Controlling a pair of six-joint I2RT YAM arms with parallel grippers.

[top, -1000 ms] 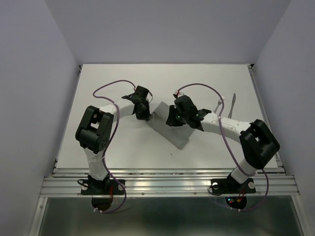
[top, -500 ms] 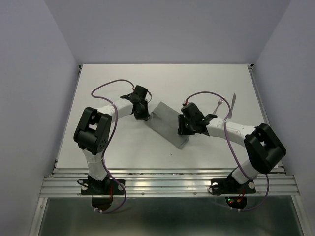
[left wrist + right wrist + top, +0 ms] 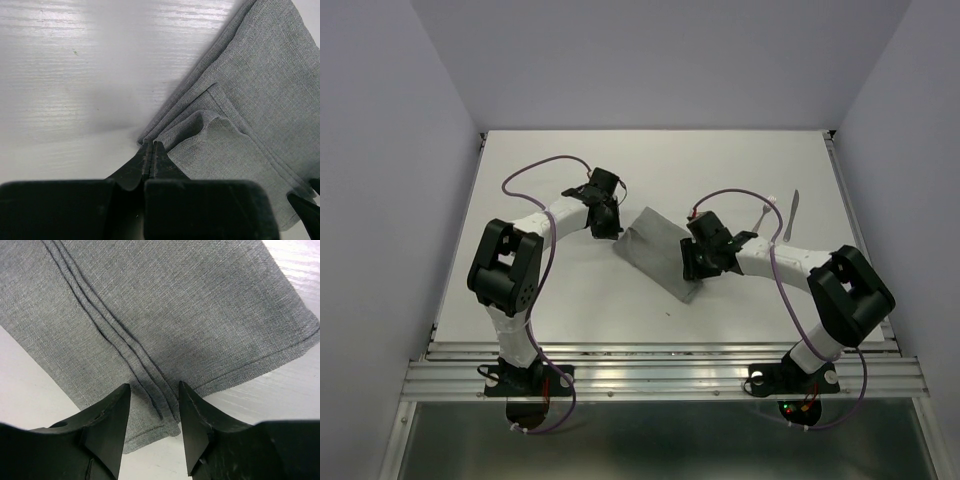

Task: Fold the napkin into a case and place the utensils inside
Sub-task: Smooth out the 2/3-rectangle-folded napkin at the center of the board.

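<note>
Presently, folded grey case (image 3: pixel 655 250), fork (image 3: pixel 766 214) and knife (image 3: pixel 791 213) lying outside, well apart

From the case (image 3: pixel 650 245), my left gripper (image 3: pixel 612 229) sits at ten o'clock, my right gripper (image 3: pixel 691 267) at four, fork (image 3: pixel 766 213) and knife (image 3: pixel 791 213) at two.

From above, the utensils (image 3: pixel 791 212) at the worktop's (image 3: pixel 570 300) 2 o'clock are clear enough to tell fork from knife; the right wrist (image 3: pixel 705 255) covers the napkin's (image 3: pixel 650 245) 5 o'clock end, the left jaws its 10 o'clock corner; in the left wrist view the pressed-together left jaws conceal whether cloth lies between them, and the napkin runs off at 3 o'clock; in the right wrist view, at 12 and 9.
</note>
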